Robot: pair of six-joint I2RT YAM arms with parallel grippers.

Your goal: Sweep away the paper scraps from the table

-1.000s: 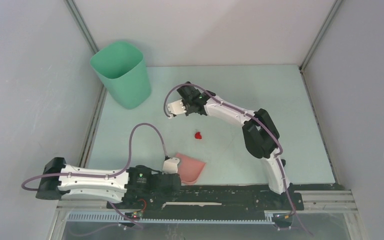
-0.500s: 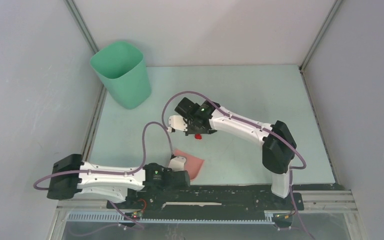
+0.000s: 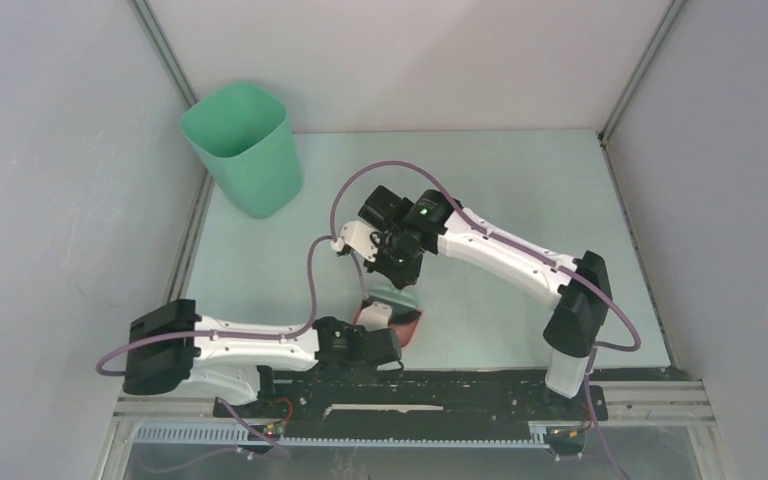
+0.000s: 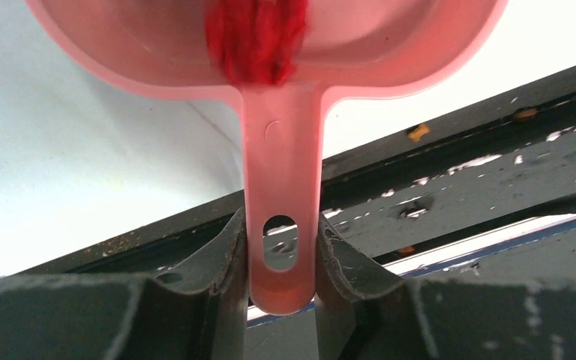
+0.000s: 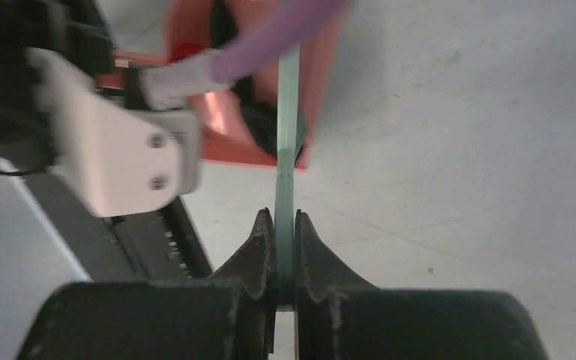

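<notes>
A red paper scrap (image 4: 255,41) lies inside the pink dustpan (image 4: 120,45), near where its handle joins. My left gripper (image 4: 280,225) is shut on the dustpan's handle, at the near edge of the table (image 3: 520,190). My right gripper (image 5: 283,221) is shut on the thin green handle of the hand brush (image 5: 288,112), whose head reaches into the dustpan's mouth (image 5: 225,142). From above, the brush (image 3: 392,296) sits just over the dustpan (image 3: 412,325), under the right wrist. A bit of red (image 5: 184,51) shows in the pan. No other scraps are in view.
A tall green bin (image 3: 245,145) stands at the table's far left corner. Grey walls enclose the table. The black rail (image 4: 457,172) at the near edge runs just under the dustpan's handle. The left arm's purple cable (image 5: 270,34) crosses in front of the brush.
The right arm swept the brush from mid-table toward me to the dustpan. The red scrap went from the table into the pan. The left arm shifted the dustpan a little away from me.
</notes>
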